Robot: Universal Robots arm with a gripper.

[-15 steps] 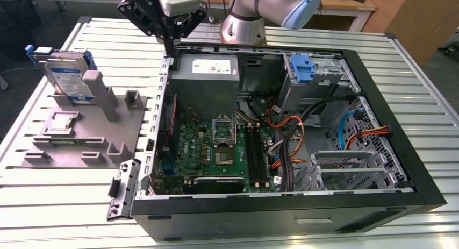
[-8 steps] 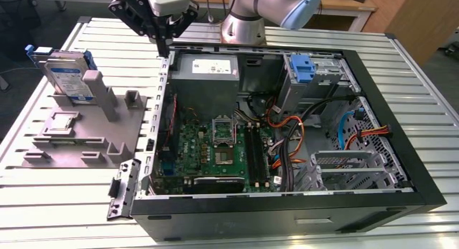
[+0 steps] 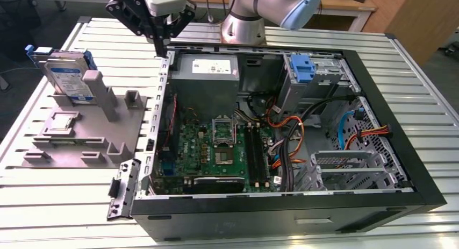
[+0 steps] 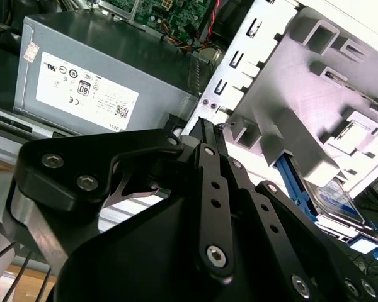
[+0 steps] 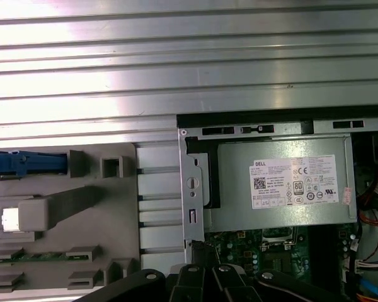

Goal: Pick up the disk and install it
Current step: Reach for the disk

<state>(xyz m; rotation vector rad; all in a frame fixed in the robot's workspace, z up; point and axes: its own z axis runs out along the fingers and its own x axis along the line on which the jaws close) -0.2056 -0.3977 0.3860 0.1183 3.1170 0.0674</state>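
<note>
The disk (image 3: 66, 77), silver-grey with a white-and-blue label and a blue bracket, stands upright on edge in a slot of the grey fixture (image 3: 86, 130) at the exterior view's left. From above, in the first wrist view, the disk (image 5: 28, 163) appears as a blue strip; in the second wrist view the disk (image 4: 331, 192) sits beyond grey posts. My gripper (image 3: 160, 46) hangs shut and empty above the computer case's wall, between the fixture and the power supply, to the disk's right in the exterior view. The black fingers meet at the gripper's tip (image 4: 208, 126), also seen as gripper (image 5: 200, 250).
The open computer case (image 3: 401, 168) lies flat on a slatted metal table (image 3: 57, 206). Inside are a grey power-supply box (image 3: 208, 71), a green motherboard (image 3: 215, 152), cables, a metal drive cage (image 3: 348, 168) and a blue latch lying flat on a metal drive bay.
</note>
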